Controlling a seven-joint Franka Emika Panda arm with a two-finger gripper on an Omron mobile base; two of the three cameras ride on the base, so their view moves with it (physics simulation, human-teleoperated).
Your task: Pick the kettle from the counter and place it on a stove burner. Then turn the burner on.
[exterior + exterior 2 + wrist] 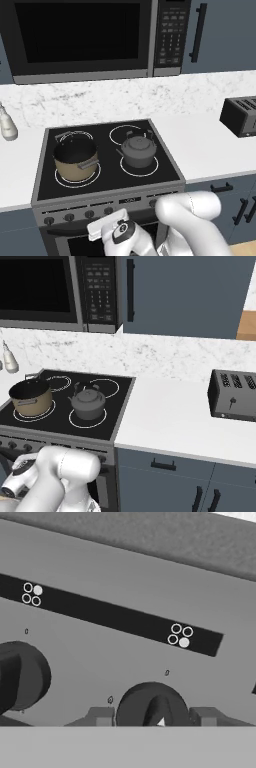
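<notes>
Round black stove knob (151, 704) sits dead centre in my gripper (152, 718), jaws half-closed, grip not confirmed. Squat dark grey metal kettle (138, 150) is above, on the white-ringed burner (139, 167). Next: clamp, twist.

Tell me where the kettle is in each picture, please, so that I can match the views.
Left base view: the kettle sits on the front right burner, right of centre.
Right base view: the kettle sits on that same burner, left of centre.
Hand view: the kettle is not in it; this camera faces the stove knobs.
Shared landmark: the tan pot just left of the kettle.
</notes>
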